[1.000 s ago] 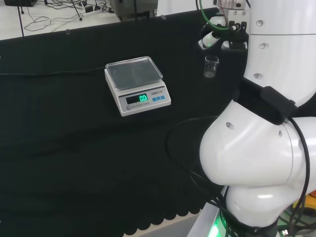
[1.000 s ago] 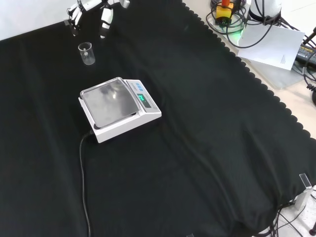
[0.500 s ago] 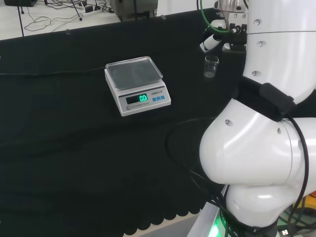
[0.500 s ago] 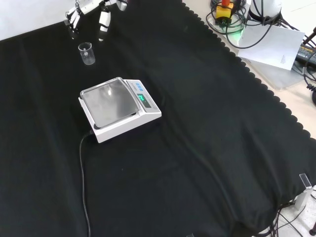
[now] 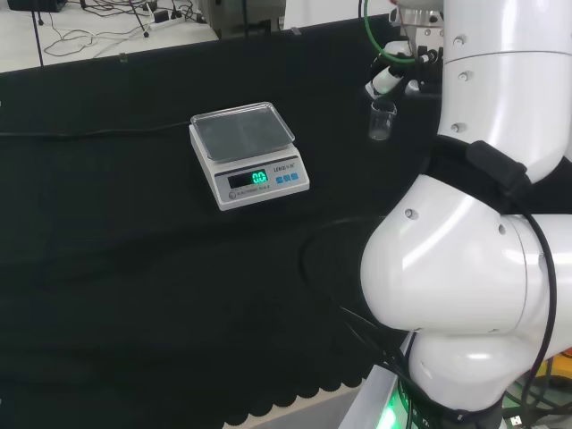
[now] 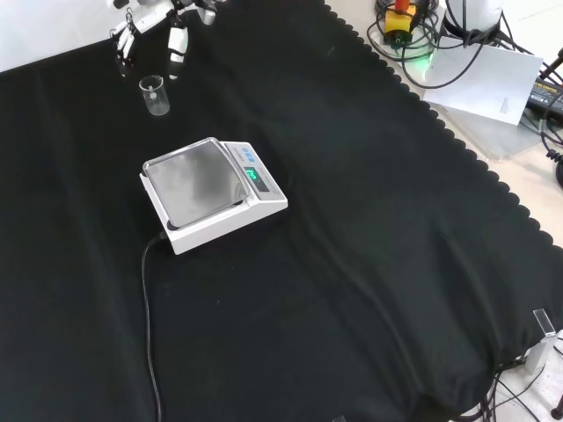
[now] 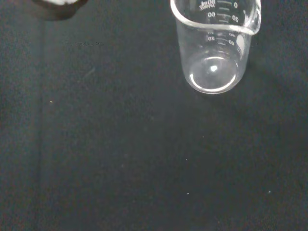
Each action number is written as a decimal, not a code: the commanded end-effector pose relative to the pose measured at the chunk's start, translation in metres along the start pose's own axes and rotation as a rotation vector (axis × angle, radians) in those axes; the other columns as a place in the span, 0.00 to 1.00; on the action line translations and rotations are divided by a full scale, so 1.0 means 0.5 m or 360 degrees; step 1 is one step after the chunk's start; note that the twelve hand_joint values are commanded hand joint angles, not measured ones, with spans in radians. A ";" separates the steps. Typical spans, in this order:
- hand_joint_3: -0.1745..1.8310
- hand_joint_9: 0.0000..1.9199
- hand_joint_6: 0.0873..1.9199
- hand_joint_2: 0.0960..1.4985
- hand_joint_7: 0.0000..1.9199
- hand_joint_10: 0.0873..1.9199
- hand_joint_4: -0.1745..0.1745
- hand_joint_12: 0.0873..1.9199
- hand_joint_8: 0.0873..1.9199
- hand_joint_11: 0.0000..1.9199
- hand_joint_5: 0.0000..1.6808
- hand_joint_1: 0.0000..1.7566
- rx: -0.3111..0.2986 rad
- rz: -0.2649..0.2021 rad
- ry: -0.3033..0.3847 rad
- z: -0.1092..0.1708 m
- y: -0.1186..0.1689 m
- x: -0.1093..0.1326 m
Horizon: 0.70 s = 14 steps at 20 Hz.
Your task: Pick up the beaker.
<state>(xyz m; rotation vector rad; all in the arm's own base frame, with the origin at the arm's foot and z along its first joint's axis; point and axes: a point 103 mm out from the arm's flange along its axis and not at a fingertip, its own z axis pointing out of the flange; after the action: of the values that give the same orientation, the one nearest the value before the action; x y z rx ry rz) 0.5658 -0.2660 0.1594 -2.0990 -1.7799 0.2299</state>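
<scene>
One beaker (image 6: 156,95) is all I am after, and it is standing upright on the black cloth (image 6: 369,229) at the far left of the front view, just beyond the scale (image 6: 211,193). In the head view the same beaker (image 5: 382,120) is sitting to the right of the scale (image 5: 248,154), close against the arm's white links (image 5: 474,259). From the wrist I am looking down into it: clear, empty, spout and printed marks showing (image 7: 215,45).

I am judging this as the approach step. The hand (image 6: 149,35) is hovering above and just beyond the beaker in the front view, with its fingers (image 6: 177,41) hanging down spread and relaxed, holding nothing; none of them is touching the glass as far as I can tell. In the head view the hand (image 5: 398,76) is sitting just above the beaker's rim.

For the next move I am thinking of lowering the hand until fingers and thumb are flanking the wall, then curling them round it. The beaker looks light and could tip if one finger arrives first, so I am planning to come down centred before lifting straight up.
</scene>
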 end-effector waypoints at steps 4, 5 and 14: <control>0.23 0.04 0.00 0.43 0.07 0.41 0.51 0.73 0.28 0.00 0.23 0.37 0.0230 0.0029 -0.0020 0.054 0.035 -0.023; 0.23 0.04 0.00 0.43 0.06 0.41 0.51 0.74 0.28 0.00 0.23 0.37 0.0222 0.0028 -0.0018 0.056 0.036 -0.024; 0.23 0.06 0.00 0.43 0.08 0.42 0.49 0.77 0.29 0.00 0.25 0.39 0.0216 0.0036 0.0013 0.081 0.052 -0.046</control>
<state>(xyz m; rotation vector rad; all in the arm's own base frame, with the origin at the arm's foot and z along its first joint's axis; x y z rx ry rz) 0.5706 -0.2761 0.1192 -2.0214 -1.7001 0.3529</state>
